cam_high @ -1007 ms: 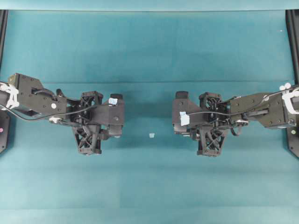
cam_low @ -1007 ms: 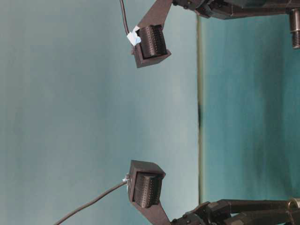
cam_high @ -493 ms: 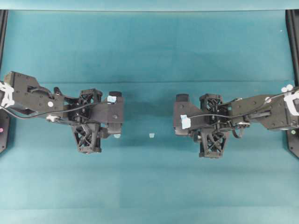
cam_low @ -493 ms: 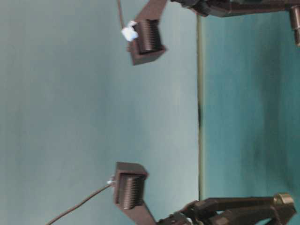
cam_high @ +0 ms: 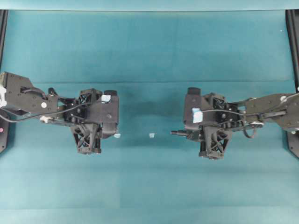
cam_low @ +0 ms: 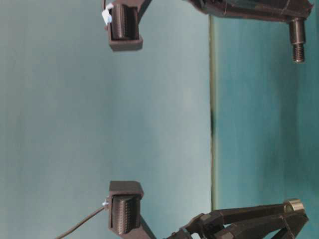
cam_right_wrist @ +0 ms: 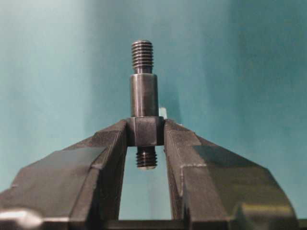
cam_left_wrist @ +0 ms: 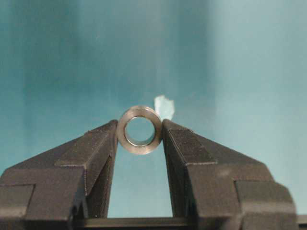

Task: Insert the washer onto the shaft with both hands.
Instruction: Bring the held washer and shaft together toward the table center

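Observation:
In the left wrist view my left gripper is shut on the washer, a silvery ring pinched edge-on between the tips, its hole facing the camera. My right gripper is shut on the shaft, clamping its thick middle, with one threaded end pointing away and the other between the jaws. From overhead the shaft sticks out leftward from the right gripper, towards the left gripper. A wide gap separates them. At table level the shaft and the washer are both lifted off the mat.
A small pale scrap lies on the teal mat between the grippers, and another pale bit shows by the left gripper's tip. Black rails border the mat's left and right sides.
Both grippers have risen a little. The shaft's tip now shows from overhead. Neither grip has changed.

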You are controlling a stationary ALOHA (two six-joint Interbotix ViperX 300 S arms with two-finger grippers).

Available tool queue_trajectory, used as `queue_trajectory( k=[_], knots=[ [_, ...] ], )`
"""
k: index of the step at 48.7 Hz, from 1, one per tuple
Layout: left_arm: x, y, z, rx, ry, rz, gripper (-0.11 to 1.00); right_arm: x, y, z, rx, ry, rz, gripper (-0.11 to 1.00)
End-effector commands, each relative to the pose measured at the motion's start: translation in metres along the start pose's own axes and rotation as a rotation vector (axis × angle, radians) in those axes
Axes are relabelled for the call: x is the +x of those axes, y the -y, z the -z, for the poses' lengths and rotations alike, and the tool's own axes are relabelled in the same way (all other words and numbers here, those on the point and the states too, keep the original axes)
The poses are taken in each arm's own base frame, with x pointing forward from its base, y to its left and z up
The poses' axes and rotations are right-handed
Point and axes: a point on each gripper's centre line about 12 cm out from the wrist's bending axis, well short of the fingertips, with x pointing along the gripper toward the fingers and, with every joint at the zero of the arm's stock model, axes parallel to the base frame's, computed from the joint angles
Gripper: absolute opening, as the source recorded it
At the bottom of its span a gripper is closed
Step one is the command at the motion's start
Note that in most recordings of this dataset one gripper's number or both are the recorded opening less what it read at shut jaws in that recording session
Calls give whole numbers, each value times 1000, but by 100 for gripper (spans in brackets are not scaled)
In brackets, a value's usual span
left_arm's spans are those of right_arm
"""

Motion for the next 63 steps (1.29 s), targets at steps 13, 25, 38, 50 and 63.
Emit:
queue_trajectory(
  k=[13,25,38,50,63],
  knots=[
    [-12,5,-19,-16,186,9,36,-15,-5,0,51,175,-40,0],
    [-24,7,-31,-107,400,33,36,-20,-13,-2,32,274,-74,0],
    [-35,10,-35,-189,538,72,36,-19,-16,-2,26,334,-92,0],
    [-37,20,-39,-191,568,104,36,-19,-21,-2,18,406,-119,0],
    [-39,21,-45,-217,622,123,36,-16,-24,-5,43,461,-143,0]
  ],
)
